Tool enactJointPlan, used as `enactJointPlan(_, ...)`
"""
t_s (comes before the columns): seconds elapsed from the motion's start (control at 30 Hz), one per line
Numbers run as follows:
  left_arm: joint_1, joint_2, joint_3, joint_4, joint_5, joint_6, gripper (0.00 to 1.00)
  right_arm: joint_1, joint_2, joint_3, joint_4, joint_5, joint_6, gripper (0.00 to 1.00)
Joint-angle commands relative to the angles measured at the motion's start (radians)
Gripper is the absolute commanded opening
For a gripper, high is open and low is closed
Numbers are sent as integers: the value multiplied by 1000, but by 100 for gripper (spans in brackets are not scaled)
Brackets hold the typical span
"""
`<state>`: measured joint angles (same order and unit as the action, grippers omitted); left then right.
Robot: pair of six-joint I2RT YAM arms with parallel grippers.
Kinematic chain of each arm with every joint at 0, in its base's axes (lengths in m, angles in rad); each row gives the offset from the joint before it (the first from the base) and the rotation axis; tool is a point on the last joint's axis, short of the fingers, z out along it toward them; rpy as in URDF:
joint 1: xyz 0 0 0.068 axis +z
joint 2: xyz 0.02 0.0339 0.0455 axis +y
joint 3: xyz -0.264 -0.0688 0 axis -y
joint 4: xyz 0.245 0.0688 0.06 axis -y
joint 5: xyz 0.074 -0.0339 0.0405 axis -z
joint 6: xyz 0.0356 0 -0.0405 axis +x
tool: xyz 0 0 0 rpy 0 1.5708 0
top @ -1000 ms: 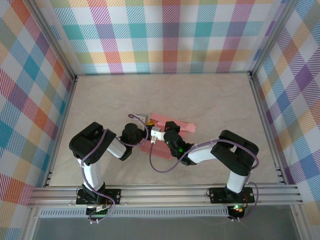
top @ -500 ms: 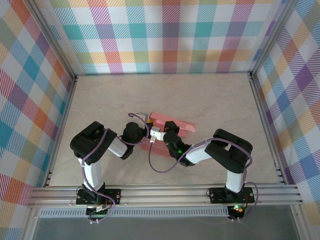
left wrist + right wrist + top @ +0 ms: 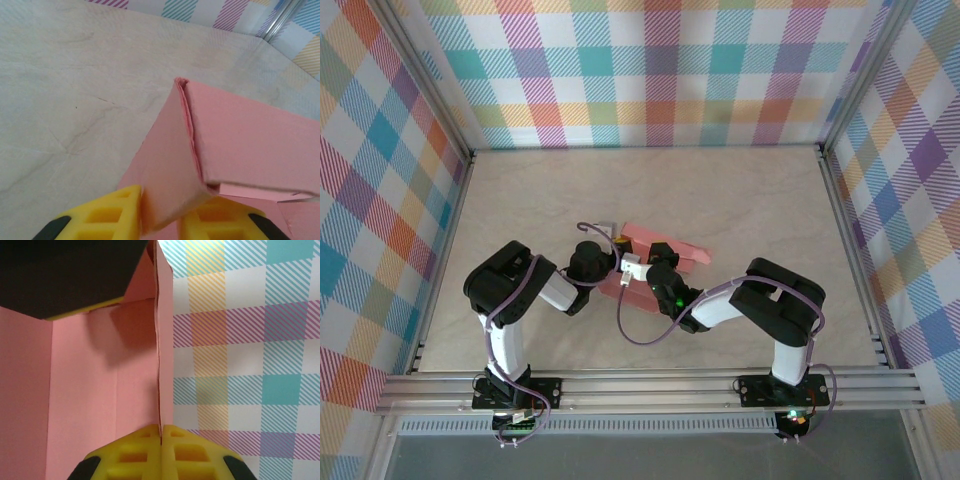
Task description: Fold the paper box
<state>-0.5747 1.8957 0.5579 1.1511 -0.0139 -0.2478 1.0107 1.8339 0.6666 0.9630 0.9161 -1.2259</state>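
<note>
The paper box (image 3: 665, 248) lies near the centre of the table (image 3: 740, 190), slightly toward the near edge, as partly folded pink card with some panels raised and others flat. We observe both arms meeting over its near-left part.

In the left wrist view, a folded corner of the paper box (image 3: 240, 135) sits between the yellow fingers (image 3: 105, 217) of the left gripper (image 3: 161, 222). The jaws stand narrow and pinch that corner.

In the right wrist view, an upright wall of the box (image 3: 100, 380) runs edge-on into the right gripper (image 3: 161, 442). Its jaws are closed tight on the thin card.

We see nothing inside the box. A purple cable (image 3: 630, 330) loops over the table on the box's near side. Plaid walls (image 3: 650, 70) enclose the far, left and right table edges.
</note>
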Motion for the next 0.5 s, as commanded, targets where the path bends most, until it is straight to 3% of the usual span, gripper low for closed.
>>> enactJointPlan(0.0, -29, 10, 55, 81, 48, -28, 26, 40, -15, 5, -79, -115, 67, 0)
enactJointPlan(0.23, -29, 30, 68, 86, 60, -34, 11, 40, -18, 8, -105, -118, 79, 0)
enactJointPlan(0.47, -30, 21, 66, 67, 60, -23, 3, 39, -10, 21, -116, -118, 89, 0)
